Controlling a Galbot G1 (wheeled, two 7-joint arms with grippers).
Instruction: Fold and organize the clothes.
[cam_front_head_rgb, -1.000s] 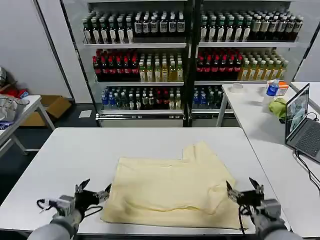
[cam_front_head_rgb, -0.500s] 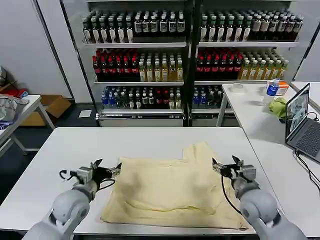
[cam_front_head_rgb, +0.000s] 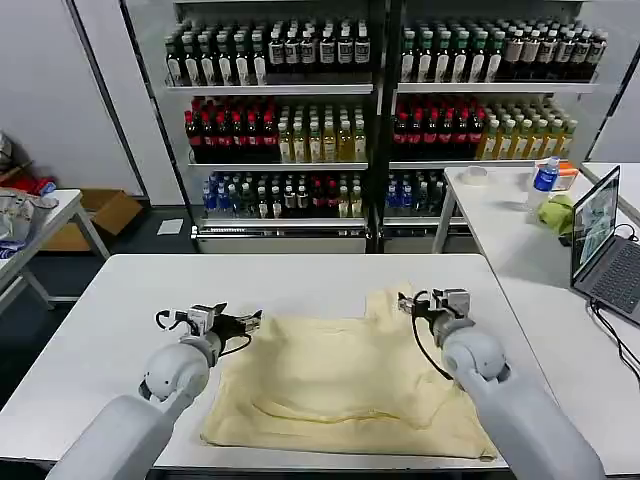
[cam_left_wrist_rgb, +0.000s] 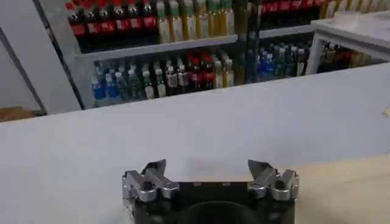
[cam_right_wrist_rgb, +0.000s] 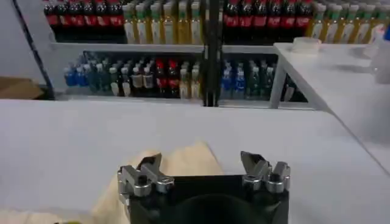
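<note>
T-shirt (cam_front_head_rgb: 345, 385), pale cream-yellow, lay spread flat on the white table (cam_front_head_rgb: 120, 300) at lower centre of the head view. Left gripper (cam_front_head_rgb: 247, 322) hung at the shirt's upper-left corner, fingers spread; right gripper (cam_front_head_rgb: 409, 304) hung over the upper-right part by the raised sleeve, fingers spread.

Left wrist view: left gripper (cam_left_wrist_rgb: 209, 168) at bottom centre, fingers apart over bare table, cloth edge (cam_left_wrist_rgb: 347, 192) at lower right.

Right wrist view: right gripper (cam_right_wrist_rgb: 202, 165) at bottom centre, fingers apart, shirt fabric (cam_right_wrist_rgb: 183, 159) lying between and beneath them.

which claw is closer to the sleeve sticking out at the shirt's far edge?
Right. The right claw is open, just beside the protruding sleeve of the T-shirt. The left claw, also open, sits at the shirt's far left corner, well away from the sleeve.
</note>
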